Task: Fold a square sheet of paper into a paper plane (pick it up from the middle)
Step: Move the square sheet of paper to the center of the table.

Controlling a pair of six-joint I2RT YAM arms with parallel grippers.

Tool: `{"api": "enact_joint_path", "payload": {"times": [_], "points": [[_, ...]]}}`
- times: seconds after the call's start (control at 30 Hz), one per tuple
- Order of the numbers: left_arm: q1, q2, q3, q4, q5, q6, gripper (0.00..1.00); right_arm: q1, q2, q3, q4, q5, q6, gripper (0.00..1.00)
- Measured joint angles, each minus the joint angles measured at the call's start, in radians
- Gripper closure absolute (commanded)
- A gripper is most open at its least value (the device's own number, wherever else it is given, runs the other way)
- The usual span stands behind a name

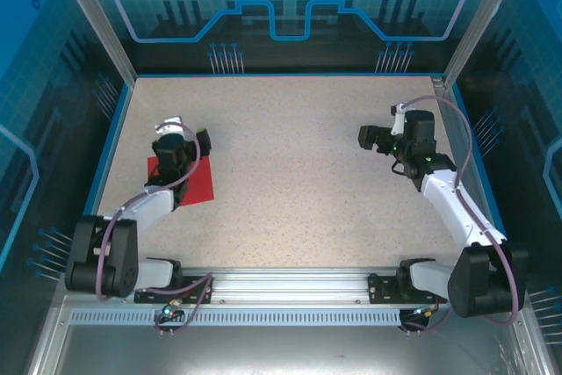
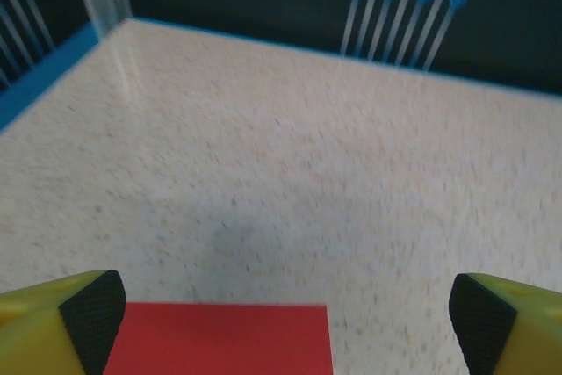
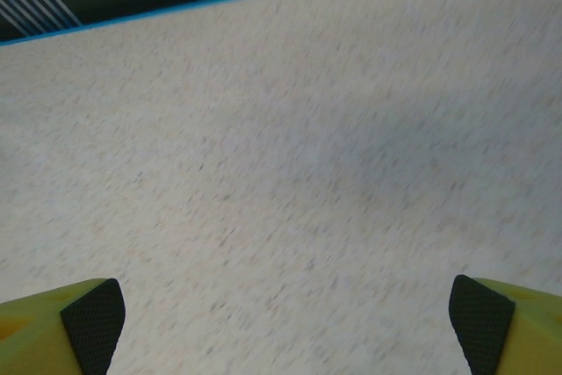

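The square sheet of paper (image 1: 195, 183) is bright red and lies flat and unfolded on the speckled table (image 1: 299, 173) at the left. My left arm covers part of it. My left gripper (image 1: 183, 136) hovers over the sheet's far edge, open, with nothing between its fingers. In the left wrist view the sheet's far edge and right corner (image 2: 219, 340) lie low between the yellow fingers (image 2: 92, 318) of the left gripper (image 2: 285, 320). My right gripper (image 1: 371, 138) hangs open over bare table at the right, far from the sheet, as the right wrist view (image 3: 288, 318) confirms. The paper plane is out of view.
Blue-rimmed walls (image 1: 110, 142) enclose the table on the left, back and right. An aluminium rail (image 1: 281, 285) with both arm bases runs along the near edge. Metal posts (image 1: 92, 15) stand at the back corners.
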Motion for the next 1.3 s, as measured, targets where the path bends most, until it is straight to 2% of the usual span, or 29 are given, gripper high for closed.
{"api": "enact_joint_path", "payload": {"times": [0.1, 0.17, 0.3, 0.43, 0.53, 0.7, 1.07, 1.2, 1.3], "points": [[0.019, -0.073, 0.071, -0.177, -0.059, -0.153, 0.01, 0.001, -0.006, -0.002, -0.05, -0.05, 0.074, 0.01], [0.047, -0.099, 0.126, -0.317, -0.059, -0.254, 0.01, 0.001, -0.027, -0.016, -0.057, -0.074, 0.117, 0.01], [0.114, -0.093, 0.206, -0.522, 0.102, -0.35, 0.01, 0.019, -0.053, -0.03, -0.049, -0.135, 0.192, 0.02], [0.118, -0.008, 0.243, -0.658, 0.295, -0.36, 0.01, 0.109, 0.003, -0.007, -0.069, -0.158, 0.214, 0.03], [0.118, 0.057, 0.245, -0.729, 0.374, -0.364, 0.01, 0.182, 0.063, 0.036, -0.1, -0.146, 0.211, 0.03], [0.118, 0.156, 0.247, -0.767, 0.443, -0.38, 0.01, 0.247, 0.097, 0.052, -0.134, -0.129, 0.2, 0.03], [0.107, 0.269, 0.247, -0.734, 0.525, -0.416, 0.01, 0.291, 0.128, 0.052, -0.148, -0.117, 0.198, 0.02], [0.067, 0.283, 0.237, -0.688, 0.542, -0.448, 0.01, 0.306, 0.143, 0.052, -0.153, -0.108, 0.199, 0.02], [0.005, 0.288, 0.226, -0.639, 0.547, -0.492, 0.01, 0.322, 0.144, 0.051, -0.159, -0.095, 0.205, 0.02]]}}
